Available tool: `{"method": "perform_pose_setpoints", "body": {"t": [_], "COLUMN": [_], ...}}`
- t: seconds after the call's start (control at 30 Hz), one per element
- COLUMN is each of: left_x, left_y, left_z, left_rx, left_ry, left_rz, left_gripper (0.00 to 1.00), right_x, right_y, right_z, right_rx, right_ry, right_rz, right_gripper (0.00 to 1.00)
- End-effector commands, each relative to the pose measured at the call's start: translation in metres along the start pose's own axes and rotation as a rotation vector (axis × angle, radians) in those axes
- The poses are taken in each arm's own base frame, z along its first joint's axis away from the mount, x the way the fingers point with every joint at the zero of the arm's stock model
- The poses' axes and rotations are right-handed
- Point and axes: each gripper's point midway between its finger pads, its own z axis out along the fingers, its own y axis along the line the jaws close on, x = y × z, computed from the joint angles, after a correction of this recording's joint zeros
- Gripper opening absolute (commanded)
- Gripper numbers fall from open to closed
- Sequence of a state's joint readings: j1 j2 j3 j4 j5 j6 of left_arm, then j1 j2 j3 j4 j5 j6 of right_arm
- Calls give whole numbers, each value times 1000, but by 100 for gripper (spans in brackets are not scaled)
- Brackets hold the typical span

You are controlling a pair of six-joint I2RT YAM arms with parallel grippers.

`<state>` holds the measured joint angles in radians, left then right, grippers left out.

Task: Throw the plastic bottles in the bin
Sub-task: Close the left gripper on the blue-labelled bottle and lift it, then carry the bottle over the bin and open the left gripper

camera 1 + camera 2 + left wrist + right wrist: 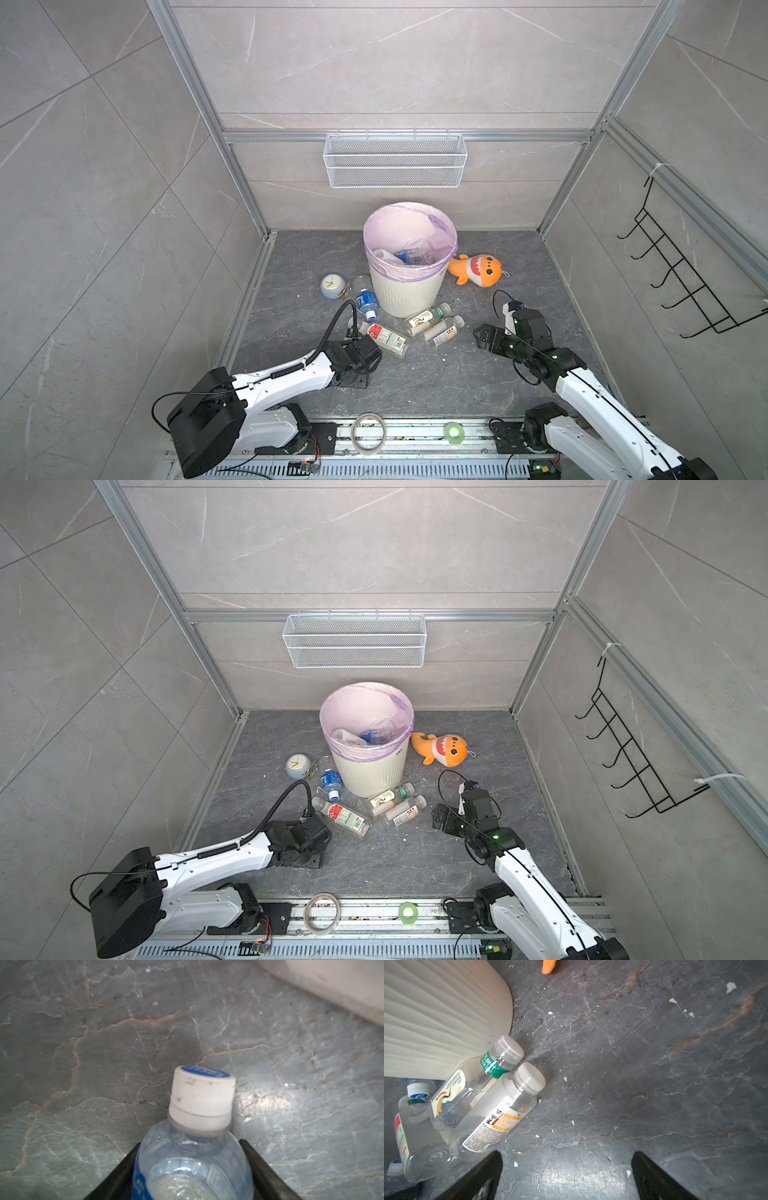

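Since my left gripper (189, 1142) sits tight against both sides of a blue-label bottle (193, 1169), fingers (118, 1180) at the shoulder just under the white cap (202, 1097), I'm marking that bottle as held (can't tell if it is off the floor (83, 1043)). In both top views the wrist hides it. It looks like thin clear plastic and empty. My read is that it is light, easy to dent, and round and slick. The shoulder tapers, so a hard squeeze there could pop it forward. The straight labelled middle would be the safer hold.

The right gripper (566, 1155) has its jaws wide with nothing between them. It is low over the floor, just beside the base of a white-label bottle (494, 1118). That one lies touching a green-collared bottle (467, 1088), which rests against the foot of the bin (401, 295). Both should handle the same way, so I'd grab across the body, not the neck.

Further out, a red-label bottle (386, 337) lies between the two arms. A second blue bottle (366, 300) is close by the bin's left side. A few bottles (411, 257) are already inside the bin. The clock (332, 286) and toy shark (478, 270) stay where they are, since they aren't mine to move.
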<state>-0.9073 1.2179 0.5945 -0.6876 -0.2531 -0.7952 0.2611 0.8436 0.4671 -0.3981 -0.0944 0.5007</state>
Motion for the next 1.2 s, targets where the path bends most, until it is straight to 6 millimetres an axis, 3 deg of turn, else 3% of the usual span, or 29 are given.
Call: {"method": "perform_pose_setpoints", "body": {"t": [0.0, 0.3, 0.67, 1.0, 1.17], "left_x": [-7, -32, -64, -68, -77], "left_y": [-1, -1, -12, -8, -10], "left_z": [1, -10, -57, -86, -115], "left_rx": [20, 71, 260, 367, 429], "left_ry": [-17, -109, -391, -556, -671], "left_rz": [-3, -34, 2, 16, 48], "left_gripper": [62, 49, 46, 47, 47], "right_x": [-6, -6, -6, -6, -6], "right_y": [1, 1, 1, 1, 1], "right_z": [-1, 0, 0, 0, 0], "right_rx": [-1, 0, 2, 1, 1], "right_ry": [-18, -16, -17, -15, -12], "right_rz": [-14, -15, -14, -15, -13], "right_gripper": [98, 98, 98, 98, 98]}}
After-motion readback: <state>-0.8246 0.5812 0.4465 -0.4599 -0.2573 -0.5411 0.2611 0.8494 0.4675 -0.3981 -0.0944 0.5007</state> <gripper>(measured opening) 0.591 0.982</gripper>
